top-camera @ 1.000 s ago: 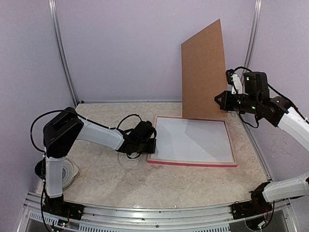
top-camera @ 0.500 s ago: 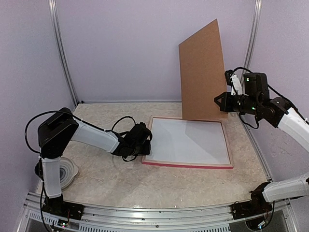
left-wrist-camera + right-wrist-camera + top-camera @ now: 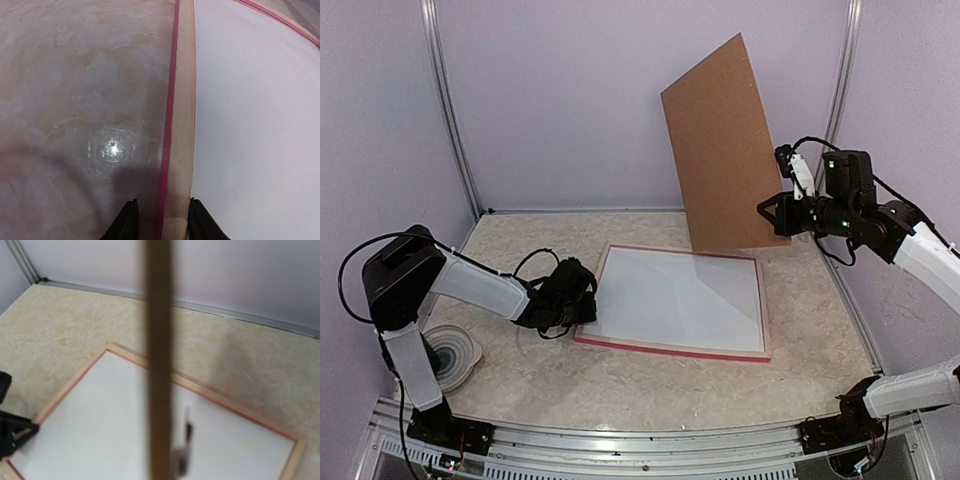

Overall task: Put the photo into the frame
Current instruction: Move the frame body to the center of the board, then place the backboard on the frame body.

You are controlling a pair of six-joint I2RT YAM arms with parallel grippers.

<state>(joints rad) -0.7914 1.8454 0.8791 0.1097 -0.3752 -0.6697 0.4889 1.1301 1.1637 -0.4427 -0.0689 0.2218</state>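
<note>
Photo not in view (only a white sheet fills the opening). Frame lies back-up on table; L hand pinches its left rail, dragging it to the left; R hand, clamped on board, holds it up so opening's clear.

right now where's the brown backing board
Top view, right side: the brown backing board stands tilted, pinched at its right edge by the right claw, its lower edge near the far right corner of the frame.

Edge-on backing board over the frame.
</note>
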